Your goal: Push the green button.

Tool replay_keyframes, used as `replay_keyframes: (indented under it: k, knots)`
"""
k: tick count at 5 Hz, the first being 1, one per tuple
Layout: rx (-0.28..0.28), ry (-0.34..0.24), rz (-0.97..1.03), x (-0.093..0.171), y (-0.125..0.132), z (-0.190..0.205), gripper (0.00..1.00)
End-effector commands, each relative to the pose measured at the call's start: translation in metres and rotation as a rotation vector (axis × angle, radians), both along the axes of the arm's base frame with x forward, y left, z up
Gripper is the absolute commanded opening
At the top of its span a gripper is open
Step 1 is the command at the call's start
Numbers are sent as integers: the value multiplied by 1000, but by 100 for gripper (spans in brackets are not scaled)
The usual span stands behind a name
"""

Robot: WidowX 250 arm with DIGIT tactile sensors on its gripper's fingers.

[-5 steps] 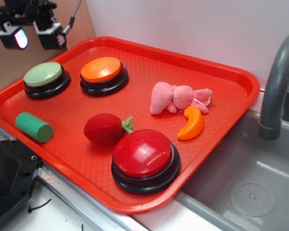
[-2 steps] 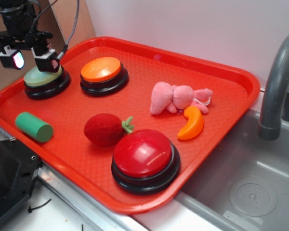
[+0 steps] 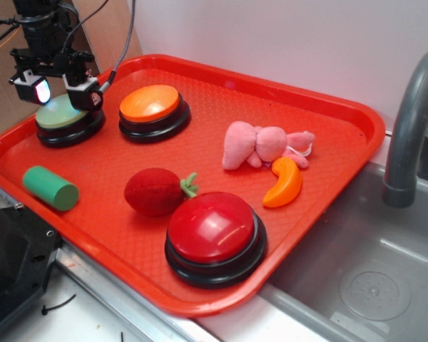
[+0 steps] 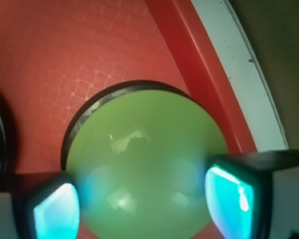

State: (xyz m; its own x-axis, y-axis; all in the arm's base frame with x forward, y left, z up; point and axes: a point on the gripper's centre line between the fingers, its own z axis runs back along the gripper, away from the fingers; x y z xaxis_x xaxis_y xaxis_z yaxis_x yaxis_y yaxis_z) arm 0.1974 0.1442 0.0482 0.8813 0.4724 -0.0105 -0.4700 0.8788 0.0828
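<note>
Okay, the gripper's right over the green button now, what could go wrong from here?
1. The gripper is open, its fingers spread across the green button. A finger near the dome's edge could slide off instead of pressing it.
2. The orange button sits close beside it; sideways drift might press that one.
3. The button lies near the tray rim, so a hard off-centre push might shift the tray.

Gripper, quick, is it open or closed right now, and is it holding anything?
Gripper: open, holding nothing; its two fingers sit spread over the green button.
</note>
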Motion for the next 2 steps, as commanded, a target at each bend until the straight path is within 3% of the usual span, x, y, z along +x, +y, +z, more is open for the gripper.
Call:
replay_keyframes:
  k: [1,2]
  knots:
    - [12,-63,28,-7,8,28,100]
    - [52,-105,64,-13,12,55,100]
